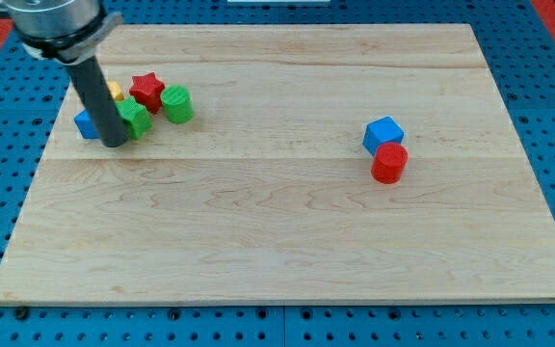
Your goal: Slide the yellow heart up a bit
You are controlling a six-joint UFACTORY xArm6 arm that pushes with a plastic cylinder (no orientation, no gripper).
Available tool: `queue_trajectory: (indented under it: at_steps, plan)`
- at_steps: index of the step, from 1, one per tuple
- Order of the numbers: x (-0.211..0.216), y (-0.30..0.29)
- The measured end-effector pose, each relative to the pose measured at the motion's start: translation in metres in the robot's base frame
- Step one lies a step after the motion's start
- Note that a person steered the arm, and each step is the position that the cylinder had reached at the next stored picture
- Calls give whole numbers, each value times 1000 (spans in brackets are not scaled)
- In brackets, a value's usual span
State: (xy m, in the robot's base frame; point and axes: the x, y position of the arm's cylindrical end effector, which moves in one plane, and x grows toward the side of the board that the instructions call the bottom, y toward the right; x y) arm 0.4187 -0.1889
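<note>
One light, rigid yellow heart [115, 91] is peeking behind my tip [116, 143], needing a push from its lower edge; no claw is showing.

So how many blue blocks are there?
2: one blue block at the view's left, partly behind my tip; one blue cube at the right, touching the red cylinder. The rod may hide more.

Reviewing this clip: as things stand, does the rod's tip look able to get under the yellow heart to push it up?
Probably not directly. My tip sits below the yellow heart, but the green block and blue block crowd between them.
</note>
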Motion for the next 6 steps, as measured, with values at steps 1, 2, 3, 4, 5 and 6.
queue_trajectory:
  at_steps: [1, 2, 3, 4, 5, 6]
  plan:
    - [61, -26]
    - [55, -114]
    - [16, -116]
    - [-2, -116]
    - [-47, -116]
    - [-61, -115]
